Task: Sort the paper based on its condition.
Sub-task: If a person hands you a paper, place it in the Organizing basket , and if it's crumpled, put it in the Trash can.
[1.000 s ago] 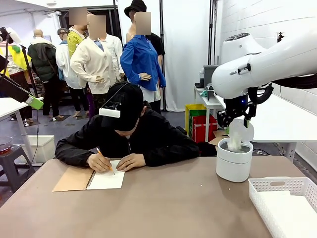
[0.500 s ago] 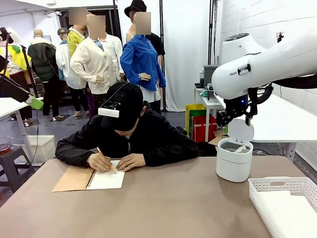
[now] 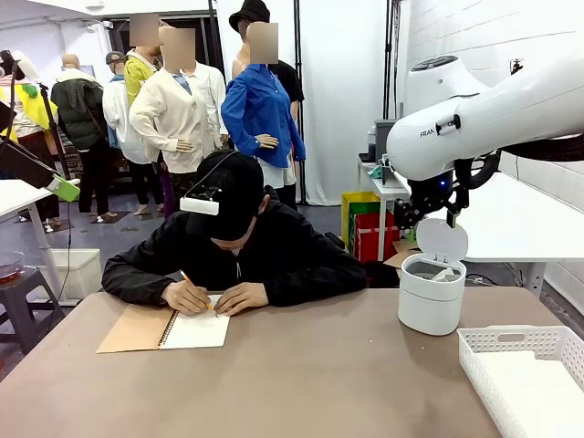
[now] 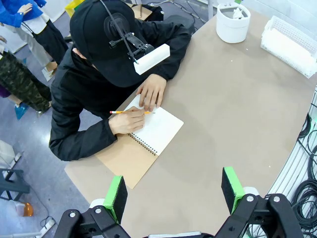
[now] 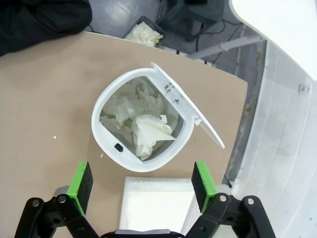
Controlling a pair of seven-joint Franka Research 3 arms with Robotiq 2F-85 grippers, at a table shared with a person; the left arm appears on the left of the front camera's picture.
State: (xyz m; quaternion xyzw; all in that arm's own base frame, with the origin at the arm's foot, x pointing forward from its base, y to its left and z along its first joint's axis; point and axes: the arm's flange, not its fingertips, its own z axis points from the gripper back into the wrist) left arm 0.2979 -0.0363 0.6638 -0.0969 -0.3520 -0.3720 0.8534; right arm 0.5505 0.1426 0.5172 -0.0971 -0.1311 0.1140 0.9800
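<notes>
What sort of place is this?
Probably a robot lab: a white robot arm above a bin on the table, a person writing in a notebook, loose cables beside the table.

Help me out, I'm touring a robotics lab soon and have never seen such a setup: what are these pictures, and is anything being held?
Two white robot arms share a brown table with a person. The front view looks across the table from the robot's side; the other two come from cameras on each arm's wrist, looking along its own fingers. The left gripper hangs open to the left of the person, who writes with a pencil in a notebook. The right gripper hangs open over a small white bin, lid up, crumpled paper inside. A white basket stands beside the bin. Neither gripper holds anything.
</notes>
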